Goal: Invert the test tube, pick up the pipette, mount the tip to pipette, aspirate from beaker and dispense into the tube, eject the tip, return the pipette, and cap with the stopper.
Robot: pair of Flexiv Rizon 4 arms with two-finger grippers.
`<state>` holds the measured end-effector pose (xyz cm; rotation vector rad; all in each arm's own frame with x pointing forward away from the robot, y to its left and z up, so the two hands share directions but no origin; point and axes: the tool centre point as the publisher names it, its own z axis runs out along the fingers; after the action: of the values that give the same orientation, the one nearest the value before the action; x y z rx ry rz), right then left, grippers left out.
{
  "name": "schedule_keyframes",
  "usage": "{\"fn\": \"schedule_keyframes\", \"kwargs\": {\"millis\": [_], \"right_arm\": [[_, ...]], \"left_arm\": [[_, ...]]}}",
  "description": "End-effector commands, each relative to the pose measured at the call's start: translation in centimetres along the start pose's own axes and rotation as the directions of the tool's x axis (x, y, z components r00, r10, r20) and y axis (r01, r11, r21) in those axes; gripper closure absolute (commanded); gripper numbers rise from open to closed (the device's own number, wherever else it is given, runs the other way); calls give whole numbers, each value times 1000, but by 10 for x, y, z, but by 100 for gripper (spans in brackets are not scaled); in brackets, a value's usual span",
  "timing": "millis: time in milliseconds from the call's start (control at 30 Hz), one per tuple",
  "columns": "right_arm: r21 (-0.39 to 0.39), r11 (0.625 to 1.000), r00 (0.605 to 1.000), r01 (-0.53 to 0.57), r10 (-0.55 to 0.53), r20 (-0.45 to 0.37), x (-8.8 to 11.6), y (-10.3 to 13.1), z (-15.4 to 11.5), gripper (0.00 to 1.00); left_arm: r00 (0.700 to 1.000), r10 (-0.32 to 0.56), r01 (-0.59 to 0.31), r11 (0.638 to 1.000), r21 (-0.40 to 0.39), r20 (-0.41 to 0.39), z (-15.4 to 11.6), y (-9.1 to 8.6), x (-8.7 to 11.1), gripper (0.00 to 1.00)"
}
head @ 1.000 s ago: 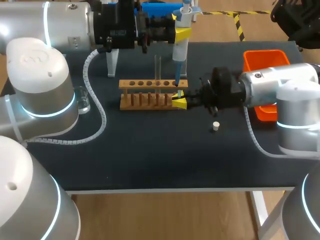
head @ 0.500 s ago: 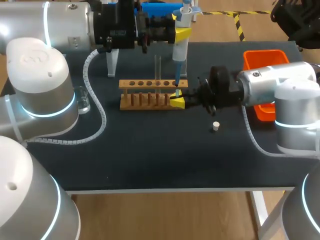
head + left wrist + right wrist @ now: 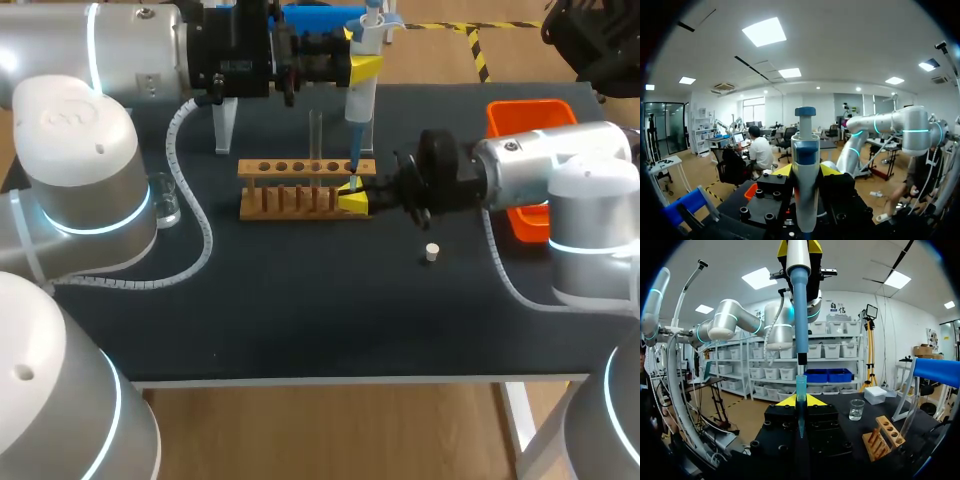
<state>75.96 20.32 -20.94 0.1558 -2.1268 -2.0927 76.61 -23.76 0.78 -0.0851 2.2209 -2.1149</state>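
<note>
1. Head view: the left gripper holds the pipette upright over the right end of the wooden rack. The pipette's lower end is partly masked by the right gripper, which sits at that end of the rack.
2. Left wrist view: the yellow fingers are clamped on the pipette body from both sides. Everything below the gripper is hidden by its own housing.
3. Right wrist view: the fingers are closed on a blue tip standing upright between them, its point showing against the dark gripper body. The pipette nose meets the tip's mouth; whether it is seated or only touching cannot be told.
4. Head view: the test tube stands upright at the rack, its glass faint. The beaker is half hidden behind the left arm. The stopper lies on the table near the right arm, apart from the rack. The orange tray is partly covered by the right arm.
</note>
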Motion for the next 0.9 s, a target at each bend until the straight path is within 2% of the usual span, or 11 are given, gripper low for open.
{"fn": "schedule_keyframes", "kwargs": {"millis": [33,900], "right_arm": [[1,1000,1000,-2,2,4,0,1,1,100],[2,1000,1000,-13,13,8,2,6,2,100]], "left_arm": [[1000,0,0,1000,1,0,-1,0,1,100],[1000,0,0,1000,1,0,-1,0,1,100]]}}
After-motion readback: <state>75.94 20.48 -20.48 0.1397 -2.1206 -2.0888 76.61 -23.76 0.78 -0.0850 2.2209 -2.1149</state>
